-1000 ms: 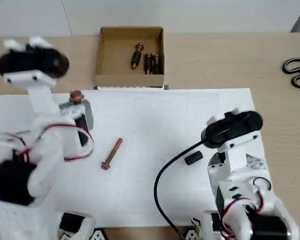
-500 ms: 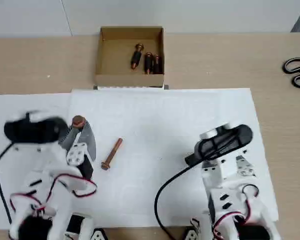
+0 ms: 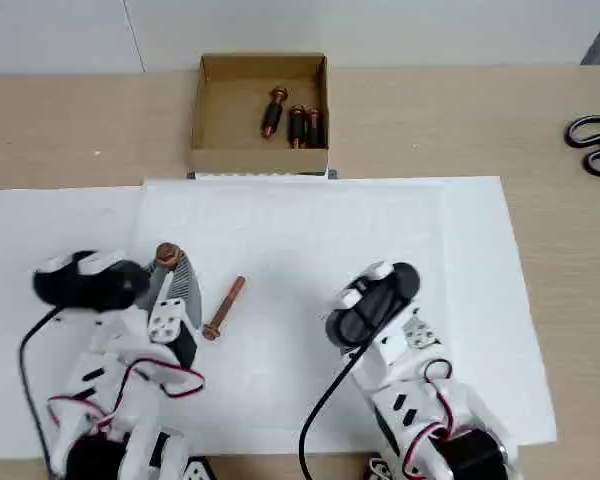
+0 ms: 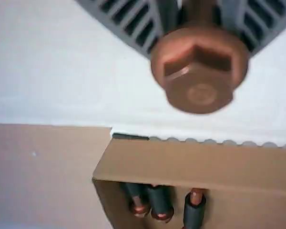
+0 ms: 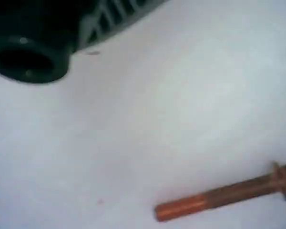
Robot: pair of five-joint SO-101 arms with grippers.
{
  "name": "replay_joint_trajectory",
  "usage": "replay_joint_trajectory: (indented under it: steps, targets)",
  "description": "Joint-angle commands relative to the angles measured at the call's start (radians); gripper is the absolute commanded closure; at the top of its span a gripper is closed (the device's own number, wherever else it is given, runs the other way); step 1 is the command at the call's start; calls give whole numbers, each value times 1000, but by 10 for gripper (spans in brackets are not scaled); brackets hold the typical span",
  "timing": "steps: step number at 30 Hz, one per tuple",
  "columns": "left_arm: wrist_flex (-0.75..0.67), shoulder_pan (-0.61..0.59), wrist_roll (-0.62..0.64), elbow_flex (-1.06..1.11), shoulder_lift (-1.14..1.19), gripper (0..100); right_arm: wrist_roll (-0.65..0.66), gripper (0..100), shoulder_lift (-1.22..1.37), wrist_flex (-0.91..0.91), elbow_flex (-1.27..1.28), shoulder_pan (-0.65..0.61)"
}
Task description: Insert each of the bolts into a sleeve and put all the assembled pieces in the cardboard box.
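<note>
My left gripper (image 3: 169,266) is shut on a copper bolt (image 3: 165,253), whose hex head (image 4: 200,71) points toward the cardboard box (image 3: 208,110). It hovers over the left part of the white paper. A second bolt (image 3: 224,307) lies loose on the paper just beside it and also shows as the bolt (image 5: 224,195) in the right wrist view. My right gripper (image 5: 52,33) is shut on a black sleeve (image 5: 28,59), its open end facing the camera, above the paper at centre right. The box holds three assembled pieces (image 3: 295,120).
A white paper sheet (image 3: 380,230) covers the table's front half. Scissors (image 3: 595,140) lie at the far right edge. The box's near wall (image 4: 195,164) stands just past the paper's far edge. A black cable (image 3: 320,400) loops from the right arm.
The left arm drew back toward the table's front with the bolt still in its grip. The right arm swung left over the sleeve, which has left the paper.
</note>
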Motion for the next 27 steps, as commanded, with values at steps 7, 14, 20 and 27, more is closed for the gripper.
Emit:
replay_joint_trajectory:
  steps: [7,14,20,27]
  targets:
    - [-285,209,44,209,-14,994,-17,996,-5,-94,37,-160]
    - [-414,365,97,283,-12,994,-14,995,-4,-93,55,-166]
    - [-427,413,130,277,-12,994,-12,995,-7,-97,98,-166]
    - [-476,413,206,191,-9,994,-11,995,-5,-156,146,-191]
